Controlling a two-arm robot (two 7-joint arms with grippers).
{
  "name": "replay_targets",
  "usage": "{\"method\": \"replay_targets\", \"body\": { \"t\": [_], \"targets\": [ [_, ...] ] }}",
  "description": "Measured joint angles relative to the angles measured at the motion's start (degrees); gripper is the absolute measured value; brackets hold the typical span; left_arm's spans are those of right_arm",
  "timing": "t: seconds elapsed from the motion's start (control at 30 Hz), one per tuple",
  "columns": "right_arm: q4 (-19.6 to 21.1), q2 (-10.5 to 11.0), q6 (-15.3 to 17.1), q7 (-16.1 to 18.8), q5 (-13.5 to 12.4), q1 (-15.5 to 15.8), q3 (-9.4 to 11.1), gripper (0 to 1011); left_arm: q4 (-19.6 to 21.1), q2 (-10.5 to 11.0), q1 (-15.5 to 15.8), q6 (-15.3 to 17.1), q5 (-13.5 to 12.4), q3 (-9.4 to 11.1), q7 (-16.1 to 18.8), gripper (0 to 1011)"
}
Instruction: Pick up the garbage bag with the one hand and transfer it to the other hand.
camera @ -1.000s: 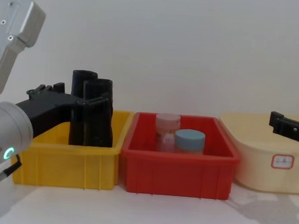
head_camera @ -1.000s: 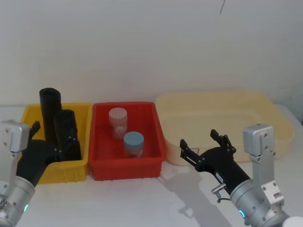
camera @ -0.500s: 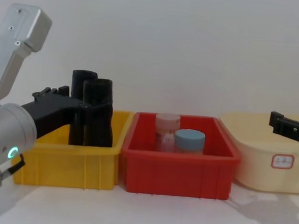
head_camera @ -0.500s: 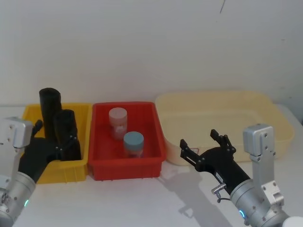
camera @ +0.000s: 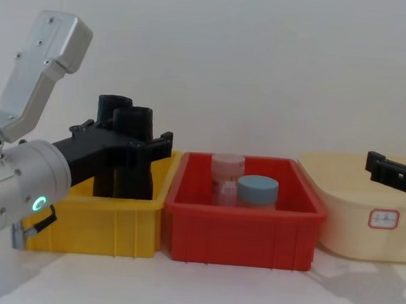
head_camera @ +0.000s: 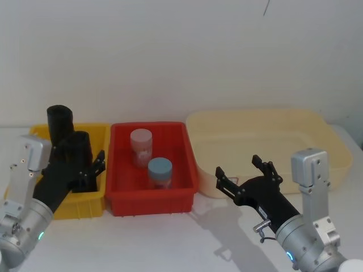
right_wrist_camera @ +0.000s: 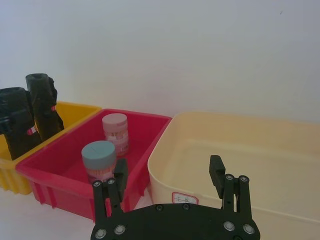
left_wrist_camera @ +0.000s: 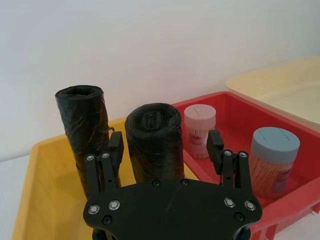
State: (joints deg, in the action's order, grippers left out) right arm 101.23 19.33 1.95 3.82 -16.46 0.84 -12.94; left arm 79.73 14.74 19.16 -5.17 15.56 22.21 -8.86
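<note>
Close left gripper, fingers spread either side of the bag upright between them in the bin; squeeze mid-roll, lift straight. Hold right gripper spread, well apart.

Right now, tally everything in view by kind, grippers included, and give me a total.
Garbage bag rolls: 2, in the yellow bin
Jars: 2, pink-lidded and blue-lidded, in the red bin
Bins: 3, yellow, red and a cream tub
Grippers: 2, left gripper open around the nearer roll, right gripper open before the tub
Total: 9
</note>
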Motion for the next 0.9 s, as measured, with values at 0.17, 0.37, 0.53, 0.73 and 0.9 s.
{"method": "replay_targets", "body": {
  "t": [0.17, 0.37, 0.53, 0.73, 0.9],
  "targets": [
    [0.00, 0.00, 0.00, 0.00, 0.00, 0.00, 0.00, 1000, -1.53, -0.70, 1.00, -0.63, 0.21, -0.03, -0.85, 1000],
    [0.00, 0.00, 0.00, 0.00, 0.00, 0.00, 0.00, 999, -2.60, -1.35, 1.61, -1.16, 0.58, -0.56, -1.20, 917],
    [0.00, 0.00, 0.00, 0.00, 0.00, 0.00, 0.00, 999, -3.25, -1.88, 2.02, -1.66, 0.90, -1.18, -1.41, 773],
    [0.00, 0.00, 0.00, 0.00, 0.00, 0.00, 0.00, 1000, -3.44, -2.28, 2.26, -2.14, 1.00, -1.78, -1.58, 576],
    [0.00, 0.00, 0.00, 0.00, 0.00, 0.00, 0.00, 1000, -3.07, -2.48, 2.31, -2.26, 0.99, -2.10, -1.67, 471]
  ]
}}
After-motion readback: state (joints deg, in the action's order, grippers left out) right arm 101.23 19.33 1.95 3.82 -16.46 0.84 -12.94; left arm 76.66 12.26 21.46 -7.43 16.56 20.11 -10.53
